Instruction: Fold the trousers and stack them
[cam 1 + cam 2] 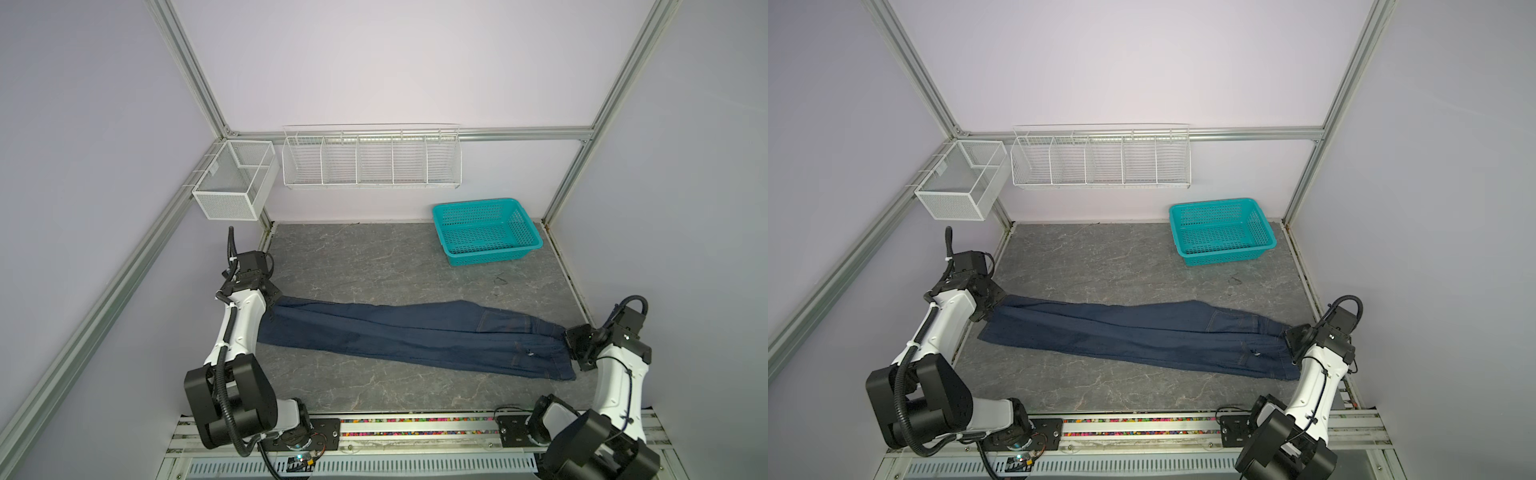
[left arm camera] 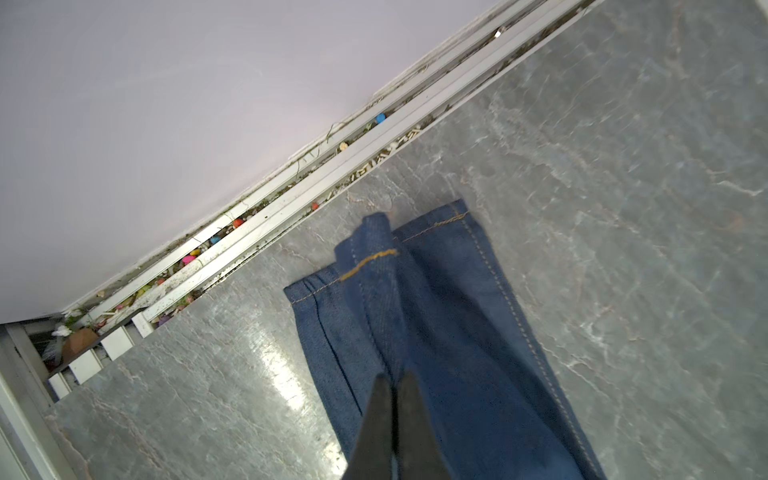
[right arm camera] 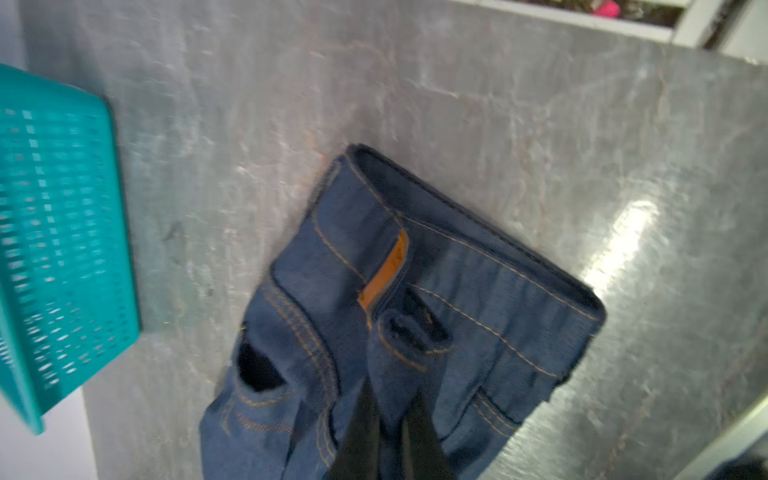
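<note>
While both of my arms reach in from the near rail, the trousers (image 1: 415,334) lie stretched lengthwise across the grey table (image 1: 374,257), with the hems at the left, the waistband at the right and the legs laid together.

Left: my left arm rises from its near-left base, folds at the elbow, and sends its white forearm toward the far side along the table's left edge. The wrist bends rightward over the hem end. My left gripper (image 2: 395,380) is closed, its fingers pinching a raised ridge of denim just short of the hems.

Right: my right arm leans from its near-right base toward the far side, wrist turned leftward to the waist end. My right gripper (image 3: 390,401) is likewise closed, nipping a fold of cloth beside the tan waistband patch (image 3: 384,270).

Far right: a teal basket (image 1: 486,230) stands near the back wall, well apart from the trousers.
</note>
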